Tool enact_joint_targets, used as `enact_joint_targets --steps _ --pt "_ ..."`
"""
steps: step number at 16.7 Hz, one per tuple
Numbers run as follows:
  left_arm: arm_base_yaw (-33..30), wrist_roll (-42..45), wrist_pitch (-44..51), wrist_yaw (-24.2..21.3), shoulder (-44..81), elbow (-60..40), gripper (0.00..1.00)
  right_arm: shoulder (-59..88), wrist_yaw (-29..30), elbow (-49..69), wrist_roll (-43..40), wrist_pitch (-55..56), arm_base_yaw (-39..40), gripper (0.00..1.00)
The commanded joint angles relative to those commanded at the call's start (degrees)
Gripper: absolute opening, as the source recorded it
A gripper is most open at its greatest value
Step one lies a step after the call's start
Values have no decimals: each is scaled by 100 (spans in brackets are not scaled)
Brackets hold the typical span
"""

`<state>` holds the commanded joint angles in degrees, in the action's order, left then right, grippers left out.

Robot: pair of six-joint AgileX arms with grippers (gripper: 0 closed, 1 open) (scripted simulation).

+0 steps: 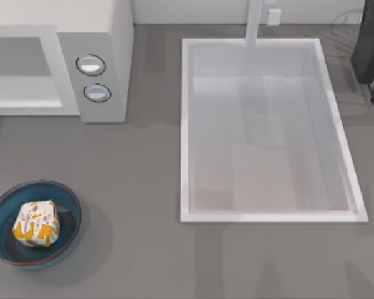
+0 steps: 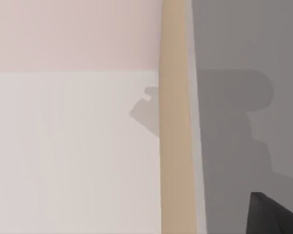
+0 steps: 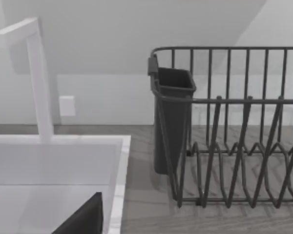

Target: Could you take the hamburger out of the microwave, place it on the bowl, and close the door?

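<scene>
The hamburger (image 1: 36,223), a cream wrapper with orange patches, lies inside the blue bowl (image 1: 68,202) at the table's front left. The white microwave (image 1: 106,37) stands at the back left, its two round knobs (image 1: 91,65) facing the camera. Its front stands open, showing the inside. A dark corner of my left gripper (image 2: 276,214) shows at the edge of the left wrist view, before a white surface and a tan strip (image 2: 176,146). A dark part of my right gripper (image 3: 83,219) shows over the sink's corner in the right wrist view.
A white rectangular sink (image 1: 186,124) with a faucet (image 1: 254,22) takes up the middle and right of the table. A dark wire dish rack (image 3: 234,136) with a cutlery holder (image 3: 171,122) stands at the back right (image 1: 371,50). Bare grey tabletop lies between bowl and sink.
</scene>
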<state>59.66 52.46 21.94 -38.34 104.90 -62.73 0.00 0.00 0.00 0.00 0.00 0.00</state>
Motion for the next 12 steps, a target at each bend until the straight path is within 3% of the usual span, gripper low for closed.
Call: enact_joint_targets --steps 7,12 --pt "-74 -64 -174 24 -62 205 0 0 0 0 0 0 0 100" --pt "-624 -660 -691 303 -1010 1365 0 0 0 0 0 0 0 100"
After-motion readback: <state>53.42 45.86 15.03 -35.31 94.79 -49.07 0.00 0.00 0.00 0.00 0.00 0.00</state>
